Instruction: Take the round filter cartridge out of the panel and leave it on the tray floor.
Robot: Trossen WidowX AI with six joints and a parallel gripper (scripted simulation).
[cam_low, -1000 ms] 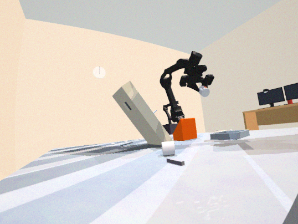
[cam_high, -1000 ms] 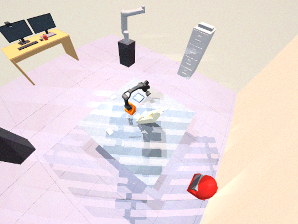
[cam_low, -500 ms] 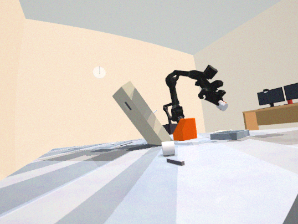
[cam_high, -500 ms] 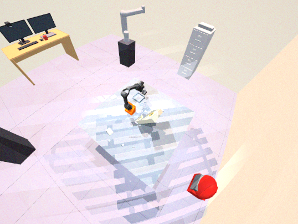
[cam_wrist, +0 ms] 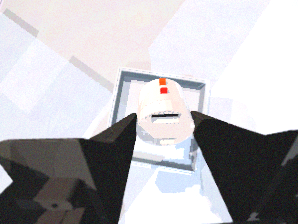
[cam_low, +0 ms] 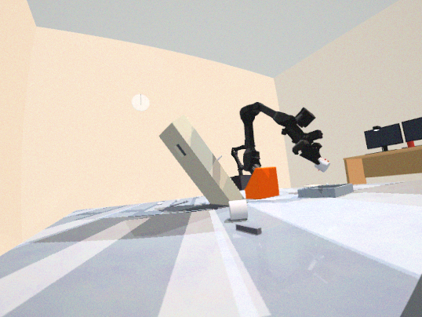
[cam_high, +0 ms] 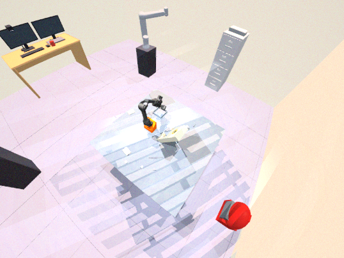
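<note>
The white round filter cartridge [cam_low: 323,165] [cam_wrist: 164,104] has a dark slot on its near face and two red-orange marks on its side. My gripper [cam_low: 318,161] [cam_wrist: 163,116] [cam_high: 164,108] is shut on it and holds it in the air, tilted. The grey square tray [cam_low: 327,192] [cam_wrist: 117,95] [cam_high: 156,115] lies below; in the wrist view the cartridge appears over its middle and hides part of its floor. The cream service panel [cam_high: 169,138] [cam_low: 196,162] leans at a slant, away from the gripper. The cartridge's second slot is not clear.
The orange arm base [cam_high: 150,125] [cam_low: 263,183] stands between the panel and the tray. A small white cylinder [cam_low: 238,210] and a dark bar [cam_low: 249,229] lie in front of the panel. A flat white piece [cam_high: 126,151] lies farther off on the table.
</note>
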